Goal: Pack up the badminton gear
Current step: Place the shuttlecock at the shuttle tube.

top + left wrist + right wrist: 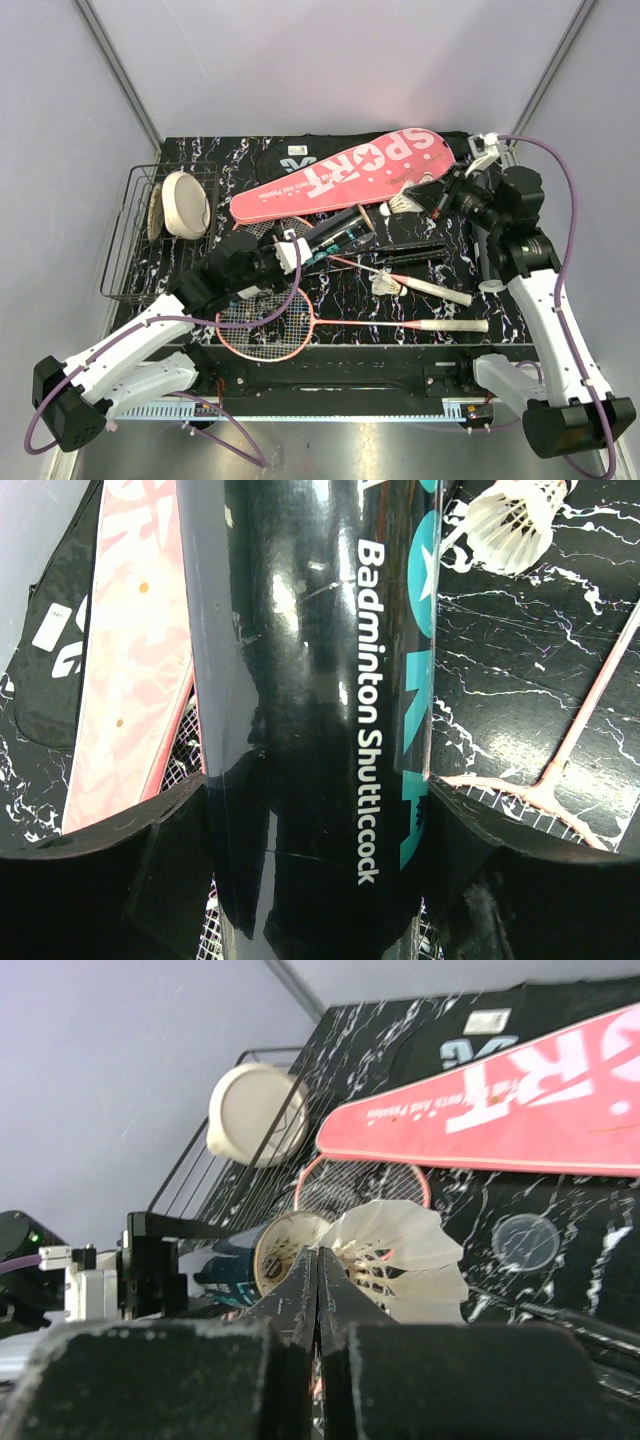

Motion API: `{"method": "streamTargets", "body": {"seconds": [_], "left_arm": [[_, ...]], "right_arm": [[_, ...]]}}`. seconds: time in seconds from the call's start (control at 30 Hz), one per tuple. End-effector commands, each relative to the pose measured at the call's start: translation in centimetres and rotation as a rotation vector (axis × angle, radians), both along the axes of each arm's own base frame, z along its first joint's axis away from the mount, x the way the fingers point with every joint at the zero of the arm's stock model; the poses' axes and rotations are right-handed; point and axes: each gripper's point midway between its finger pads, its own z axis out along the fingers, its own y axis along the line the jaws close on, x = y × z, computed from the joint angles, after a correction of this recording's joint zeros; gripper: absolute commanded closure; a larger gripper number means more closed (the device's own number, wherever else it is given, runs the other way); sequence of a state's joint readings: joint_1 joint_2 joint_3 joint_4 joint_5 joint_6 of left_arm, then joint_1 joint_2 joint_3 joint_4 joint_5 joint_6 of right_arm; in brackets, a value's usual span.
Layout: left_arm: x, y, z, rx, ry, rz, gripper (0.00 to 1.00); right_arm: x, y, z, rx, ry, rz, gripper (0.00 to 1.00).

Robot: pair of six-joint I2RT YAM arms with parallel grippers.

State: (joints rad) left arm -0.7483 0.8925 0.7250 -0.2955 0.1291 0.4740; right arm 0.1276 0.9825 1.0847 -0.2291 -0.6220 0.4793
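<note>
My right gripper (318,1256) has its jaws pressed flat together. As far as I can judge, a feather edge of the shuttlecock (400,1250) is nipped at the tips, holding it above the table. It will weigh almost nothing, but the feathers are brittle and would crease under a hard pinch. The cork nose would be the safer place to hold it, though I cannot see the nose from here. The skirt fans out away from the fingers, so I cannot say which way the nose points. Just beyond sits the open mouth of the dark tube (310,700). My left gripper (315,790) is clamped across its barrel, one finger on each side. The tube looks stiff, glossy and probably slippery, so I would grip it mid-barrel. Its long axis runs from the left gripper up towards the right arm, with the mouth facing the shuttlecock. The pink case (340,172) lies behind both.
</note>
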Motion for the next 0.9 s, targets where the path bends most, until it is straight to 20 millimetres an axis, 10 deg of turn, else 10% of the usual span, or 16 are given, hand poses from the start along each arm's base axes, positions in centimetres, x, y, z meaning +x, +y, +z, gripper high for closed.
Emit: {"method": "streamTargets", "body": {"seconds": [0.0,0.33,0.43,0.57,0.87], "left_arm": [[0.7,-1.2,3.7,-0.082,-0.103,-0.025,1.0],[0.3,-1.6,3.7,-0.082,-0.101,-0.044,1.0],[0.3,-1.6,3.7,-0.081,-0.104,-0.045,1.0],[0.2,-1.5,3.9,-0.087,-0.113,-0.042,1.0],[-0.3,-1.4,5.3,-0.14,-0.174,-0.054,1.0]], "right_arm": [[-1.2,2.8,-0.9,0.032,0.084,0.109,1.0],[-3.3,7.1,0.4,0.177,0.13,0.276,1.0],[-4.4,8.6,0.3,0.231,0.181,0.382,0.64],[-5.4,9.3,-0.9,0.194,0.25,0.414,0.43],[-5.4,9.7,-3.3,0.175,0.352,0.425,0.35]]}}
